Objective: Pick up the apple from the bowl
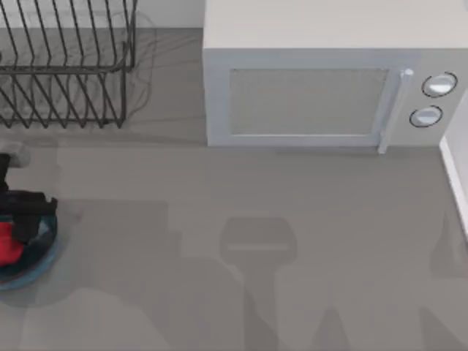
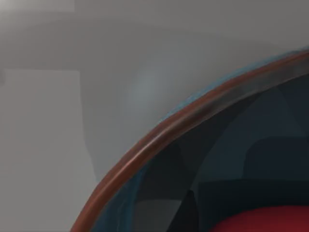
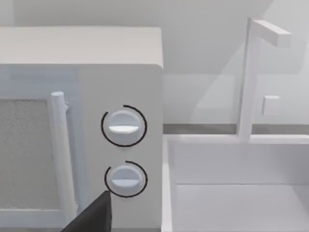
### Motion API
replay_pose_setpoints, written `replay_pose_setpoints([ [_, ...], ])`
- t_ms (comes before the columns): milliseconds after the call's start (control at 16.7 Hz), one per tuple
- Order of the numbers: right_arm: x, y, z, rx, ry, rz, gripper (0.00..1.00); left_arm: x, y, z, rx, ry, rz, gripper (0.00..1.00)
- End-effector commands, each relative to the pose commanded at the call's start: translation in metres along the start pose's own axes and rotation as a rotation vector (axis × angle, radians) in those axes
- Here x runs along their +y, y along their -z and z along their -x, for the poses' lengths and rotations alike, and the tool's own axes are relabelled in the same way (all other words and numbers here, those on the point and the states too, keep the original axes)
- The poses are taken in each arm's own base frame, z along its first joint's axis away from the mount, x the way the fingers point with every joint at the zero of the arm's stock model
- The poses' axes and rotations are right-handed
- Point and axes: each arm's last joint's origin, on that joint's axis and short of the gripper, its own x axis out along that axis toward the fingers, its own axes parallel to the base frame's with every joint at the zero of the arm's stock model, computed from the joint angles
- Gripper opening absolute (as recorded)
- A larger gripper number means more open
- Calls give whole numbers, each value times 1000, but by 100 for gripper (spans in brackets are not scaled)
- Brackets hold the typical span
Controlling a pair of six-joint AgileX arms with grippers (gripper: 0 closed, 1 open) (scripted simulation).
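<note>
The bowl (image 1: pixel 45 257) sits at the far left edge of the table, teal-blue with a darker rim. The red apple (image 1: pixel 7 247) lies inside it, partly cut off by the top view's left edge. My left gripper (image 1: pixel 22 223), black, hangs directly over the bowl and overlaps the apple's upper side. In the left wrist view the bowl's rim (image 2: pixel 159 133) curves close by and a slice of the apple (image 2: pixel 270 221) shows low inside the bowl. A dark tip of my right gripper (image 3: pixel 91 218) shows in the right wrist view, facing the microwave's knobs.
A black wire dish rack (image 1: pixel 66 66) stands at the back left. A white microwave (image 1: pixel 322 80) fills the back middle and right, with two knobs (image 3: pixel 123 126). A white sink basin (image 3: pixel 236 193) with a faucet (image 3: pixel 251 72) lies right of the microwave.
</note>
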Motion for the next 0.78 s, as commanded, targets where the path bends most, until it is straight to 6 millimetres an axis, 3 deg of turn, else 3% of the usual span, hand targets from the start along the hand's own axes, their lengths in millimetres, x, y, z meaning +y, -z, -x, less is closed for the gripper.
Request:
replay_pose_setpoints([
  [180, 0, 0, 0, 0, 0, 0, 100, 1, -5, 6, 5, 0, 0, 0],
  [360, 0, 0, 0, 0, 0, 0, 100, 3, -21, 32, 17, 1, -1, 0],
  [600, 0, 0, 0, 0, 0, 0, 100, 8, -43, 105, 31, 2, -2, 0],
  [780, 0, 0, 0, 0, 0, 0, 100, 10, -41, 172, 34, 2, -2, 0],
])
